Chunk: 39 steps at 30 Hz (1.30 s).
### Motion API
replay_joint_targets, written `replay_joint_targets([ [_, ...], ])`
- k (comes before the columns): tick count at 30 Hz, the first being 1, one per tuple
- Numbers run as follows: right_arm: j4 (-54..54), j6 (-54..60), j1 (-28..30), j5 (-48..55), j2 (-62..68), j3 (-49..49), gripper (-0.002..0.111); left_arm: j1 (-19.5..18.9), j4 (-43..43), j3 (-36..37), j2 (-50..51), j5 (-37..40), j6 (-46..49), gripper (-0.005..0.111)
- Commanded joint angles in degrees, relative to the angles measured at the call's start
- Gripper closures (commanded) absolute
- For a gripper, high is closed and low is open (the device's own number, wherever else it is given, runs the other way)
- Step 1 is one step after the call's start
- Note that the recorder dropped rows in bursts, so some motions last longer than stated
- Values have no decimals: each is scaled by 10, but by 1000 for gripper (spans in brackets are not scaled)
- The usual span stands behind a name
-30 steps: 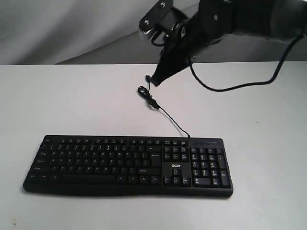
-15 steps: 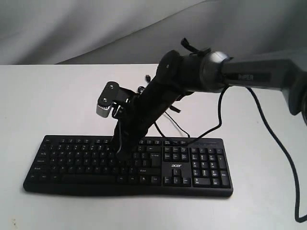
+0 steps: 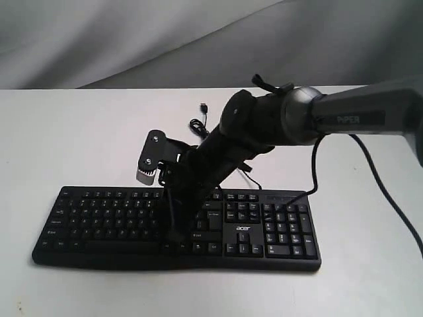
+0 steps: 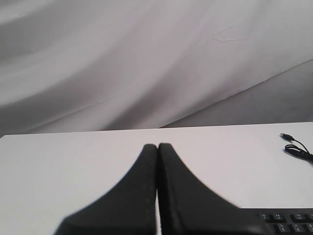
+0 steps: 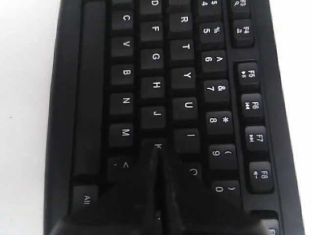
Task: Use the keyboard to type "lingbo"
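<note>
The black keyboard (image 3: 99,218) lies along the front of the white table, its "acer" logo (image 3: 242,228) beside the number pad. My right arm reaches across from the right. The right gripper (image 3: 175,234) is shut and points down onto the letter keys. In the right wrist view the keyboard (image 5: 156,58) fills the frame and the right gripper (image 5: 157,147) has its tip at the K key legend, between the comma key and O. The key under its fingers is hidden. My left gripper (image 4: 157,146) is shut on nothing above bare table. It is out of the exterior view.
The keyboard's thin black cable (image 3: 198,125) runs back from the keyboard in a small coil to a USB plug (image 3: 203,106). The cable (image 4: 296,149) also shows in the left wrist view, with a keyboard corner (image 4: 288,220). Grey cloth hangs behind the table.
My right arm has swung down from the back of the table onto the keyboard. In the last half second its shut tip shifted toward the keyboard's front edge.
</note>
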<state>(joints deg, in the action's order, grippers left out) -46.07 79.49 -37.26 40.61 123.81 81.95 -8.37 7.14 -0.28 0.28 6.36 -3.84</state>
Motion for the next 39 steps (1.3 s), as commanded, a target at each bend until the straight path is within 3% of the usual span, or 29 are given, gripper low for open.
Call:
replay_joint_targets([
  [1, -12, 12, -5, -14, -19, -10, 108, 4, 0, 3, -3, -5, -1, 106],
  [39, 21, 14, -15, -26, -14, -22, 108, 4, 0, 3, -3, -5, -1, 106],
])
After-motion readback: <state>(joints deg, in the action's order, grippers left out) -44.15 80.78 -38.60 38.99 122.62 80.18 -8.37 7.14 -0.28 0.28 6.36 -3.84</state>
